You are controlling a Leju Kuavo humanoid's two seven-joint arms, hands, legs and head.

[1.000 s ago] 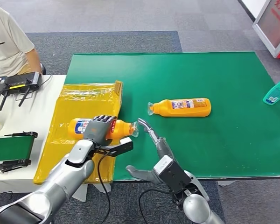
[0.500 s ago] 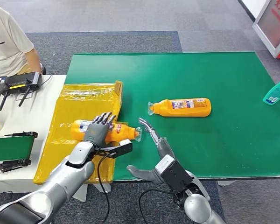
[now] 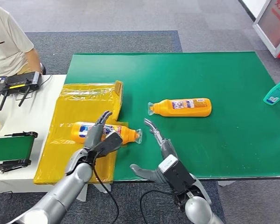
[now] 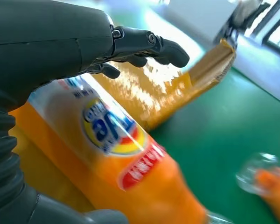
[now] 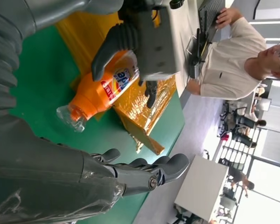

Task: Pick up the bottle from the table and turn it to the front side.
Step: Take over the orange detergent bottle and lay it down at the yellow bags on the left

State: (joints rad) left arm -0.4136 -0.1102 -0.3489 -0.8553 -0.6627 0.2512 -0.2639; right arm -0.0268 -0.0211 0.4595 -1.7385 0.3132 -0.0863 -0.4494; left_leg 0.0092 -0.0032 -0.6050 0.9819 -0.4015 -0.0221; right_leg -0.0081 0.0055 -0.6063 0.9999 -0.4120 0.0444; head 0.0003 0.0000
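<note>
Target object: orange plastic bottle with a clear cap and a blue, white and red label [image 3: 107, 132], lying on its side on the crinkled yellow plastic sheet [image 3: 75, 107], cap end reaching onto the green table mat [image 3: 219, 74].
Long axis: runs across the robot's front; base toward its left, cap toward its right.
Left hand [image 3: 96, 135]: arched over the middle of the bottle, fingers spread over the label, thumb on the near side. In the left wrist view the fingers [image 4: 145, 44] stand clear above the bottle; no firm grasp is evident, so it is judged open around the body.
Right hand [image 3: 159, 144]: empty, fingers extended and apart, just beside the cap end, not touching it.
Nearer hand: left, directly over the bottle; the right is positioned to receive the cap end.
Label facing: logo turned up toward the left wrist camera.
Legible writing: blurred; letters resembling "afe" in the oval logo, not reliably readable.
Second bottle: similar orange plastic bottle [image 3: 182, 107] farther out on the mat, parallel, well apart from the left hand but with its cap end close to the right fingertips.
</note>
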